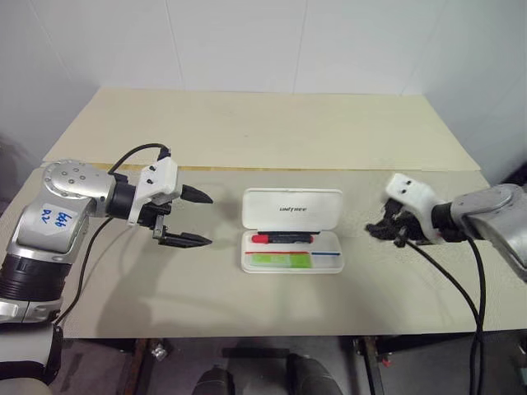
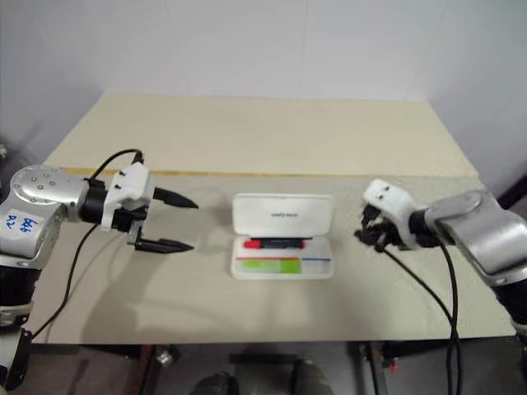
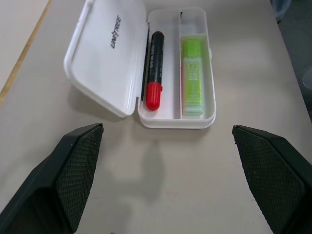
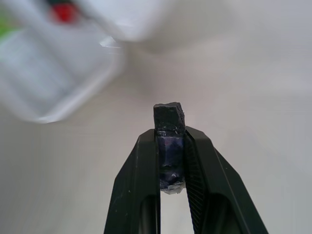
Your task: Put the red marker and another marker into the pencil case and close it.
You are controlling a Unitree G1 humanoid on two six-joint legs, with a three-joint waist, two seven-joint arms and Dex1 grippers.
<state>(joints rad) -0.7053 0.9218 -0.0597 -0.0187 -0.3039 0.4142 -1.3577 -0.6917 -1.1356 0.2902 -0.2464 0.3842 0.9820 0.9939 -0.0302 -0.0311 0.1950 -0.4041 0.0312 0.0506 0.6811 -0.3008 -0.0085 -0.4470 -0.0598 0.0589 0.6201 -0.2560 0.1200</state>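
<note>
Pale beige surface (image 1: pixel 272 132) against plain white walls. The flat white hinged plastic pencil case (image 1: pixel 292 210) lies open mid-surface — lid reads "unitree". Inside, the slim red marker with black barrel (image 3: pixel 154 68) and the stubby lime-green marker (image 3: pixel 193 75) sit in side-by-side compartments. Left gripper (image 1: pixel 194 218) is spread wide, empty; right gripper (image 4: pixel 170 141) pinches a small dark block (image 4: pixel 169 122).

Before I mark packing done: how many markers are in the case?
2. The red marker lies in the case's compartment beside the open lid; the green marker lies in the other compartment. None seen on the table.
</note>
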